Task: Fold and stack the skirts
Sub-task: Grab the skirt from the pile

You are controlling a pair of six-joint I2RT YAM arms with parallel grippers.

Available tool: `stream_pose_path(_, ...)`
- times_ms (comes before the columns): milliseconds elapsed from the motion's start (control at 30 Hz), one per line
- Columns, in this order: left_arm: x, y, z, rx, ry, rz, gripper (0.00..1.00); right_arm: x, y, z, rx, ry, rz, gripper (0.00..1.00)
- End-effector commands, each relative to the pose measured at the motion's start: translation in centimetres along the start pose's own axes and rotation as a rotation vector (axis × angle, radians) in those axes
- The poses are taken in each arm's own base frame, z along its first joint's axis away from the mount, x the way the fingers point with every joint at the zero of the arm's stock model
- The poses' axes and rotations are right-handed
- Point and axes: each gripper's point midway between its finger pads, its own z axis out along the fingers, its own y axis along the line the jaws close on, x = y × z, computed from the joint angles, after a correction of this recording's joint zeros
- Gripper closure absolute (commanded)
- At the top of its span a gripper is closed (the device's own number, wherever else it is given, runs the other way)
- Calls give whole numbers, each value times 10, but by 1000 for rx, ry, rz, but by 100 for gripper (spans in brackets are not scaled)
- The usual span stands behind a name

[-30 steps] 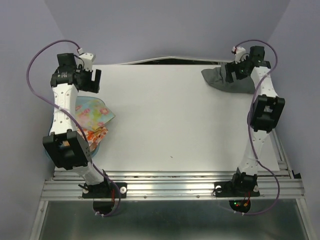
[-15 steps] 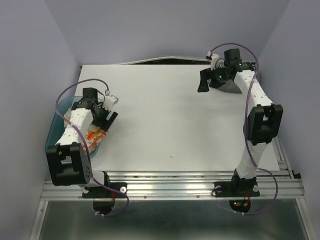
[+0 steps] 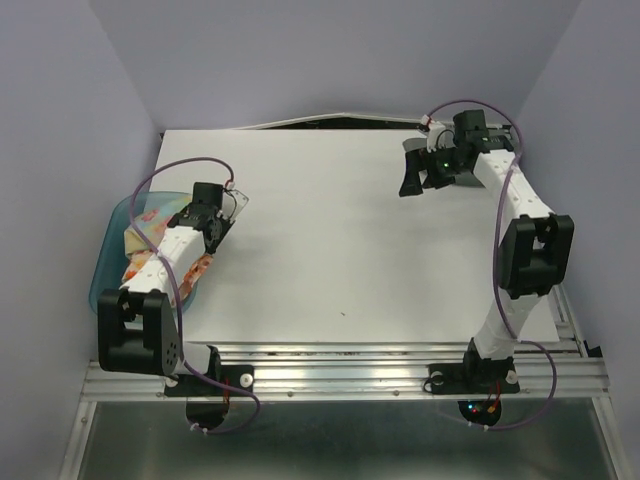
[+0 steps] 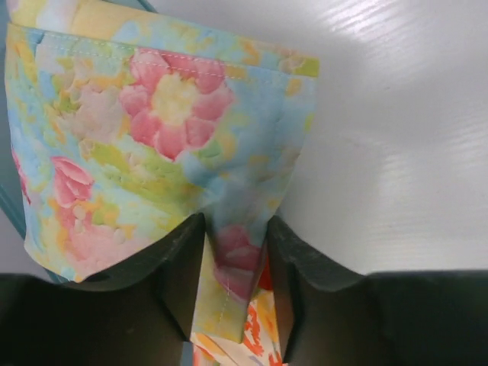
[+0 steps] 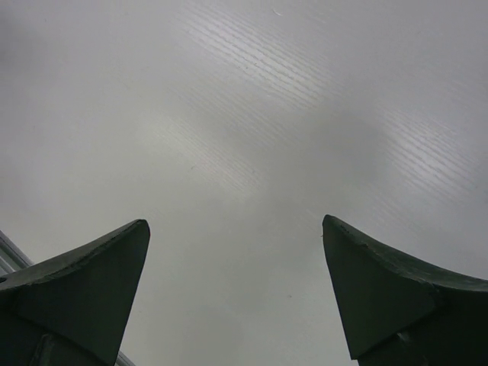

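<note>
The pastel floral skirt spreads from the blue basin onto the table's left edge, and my left gripper is shut on a fold of it. In the top view the left gripper sits low at the basin's right rim, with pastel floral cloth behind it. The white skirt with orange-red flowers lies under it and peeks out between the fingers. My right gripper hangs open over bare table at the back right, nothing between its jaws. The dark grey skirt is hidden behind the right arm.
The translucent blue basin stands on the table at its left edge and holds both floral skirts. The white table runs between the arms. Purple walls close in on the left, back and right. A metal rail carries the arm bases.
My left arm came down from above the basin and its jaws closed on the pastel floral skirt. My right arm swung left, off the dark grey skirt, staying open.
</note>
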Motion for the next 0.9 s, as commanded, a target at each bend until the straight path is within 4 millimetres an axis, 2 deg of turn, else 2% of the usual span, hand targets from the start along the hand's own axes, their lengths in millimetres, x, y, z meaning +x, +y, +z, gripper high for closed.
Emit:
stream_pose_path(0,-21,41,-23,-160,-60,-50,59,-23,12,-16,-8,-83,-47,0)
stream_pose_path(33,-23,44,-24,-169,-62,-51,68,-23,12,-15,-6,-84,-48,0)
stream_pose_path(100,-23,46,-23,-182,-64,-51,78,-23,12,-16,-4,-86,-52,0)
stream_pose_path(133,-25,47,-23,-184,-66,-52,89,-23,12,-17,-1,-87,-52,0)
stream_pose_path(167,-26,49,-25,-189,-71,-61,96,-24,12,-18,1,-89,-55,0)
stream_pose_path(200,-32,54,-32,-194,-95,-81,100,-24,13,-19,1,-89,-52,0)
stream_pose_path(300,-44,58,-52,-160,-141,-104,100,-22,16,-21,-7,-91,-52,0)
stream_pose_path(333,-56,68,-67,-172,-182,-125,100,-23,18,-24,-9,-96,-54,0)
stream_pose_path(400,-61,74,-84,-164,-194,-140,100,-23,20,-24,-11,-99,-54,0)
stream_pose_path(433,-74,89,-104,-197,-250,-162,100,-22,20,-24,-13,-97,-53,0)
stream_pose_path(500,-89,107,-131,-235,-320,-187,100,-21,21,-23,-18,-98,-45,0)
stream_pose_path(533,-110,127,-162,-262,-411,-209,100,-22,21,-22,-24,-99,-41,0)
stream_pose_path(600,-132,135,-189,-226,-484,-210,100,-23,22,-21,-33,-102,-36,0)
stream_pose_path(633,-157,153,-219,-237,-573,-221,100,-23,22,-20,-37,-101,-32,0)
stream_pose_path(667,-167,155,-231,-214,-612,-211,100,-23,23,-19,-45,-101,-27,0)
stream_pose_path(700,-190,161,-258,-183,-706,-205,100,-24,22,-18,-48,-100,-27,0)
stream_pose_path(767,-213,160,-285,-123,-813,-186,100,-24,21,-16,-47,-99,-24,0)
stream_pose_path(800,-221,157,-295,-93,-840,-179,100,-24,21,-16,-47,-97,-23,0)
stream_pose_path(833,-241,151,-319,-45,-929,-150,100,-24,21,-16,-47,-97,-23,0)
stream_pose_path(867,-248,145,-328,-15,-957,-134,100,-24,22,-17,-48,-99,-26,0)
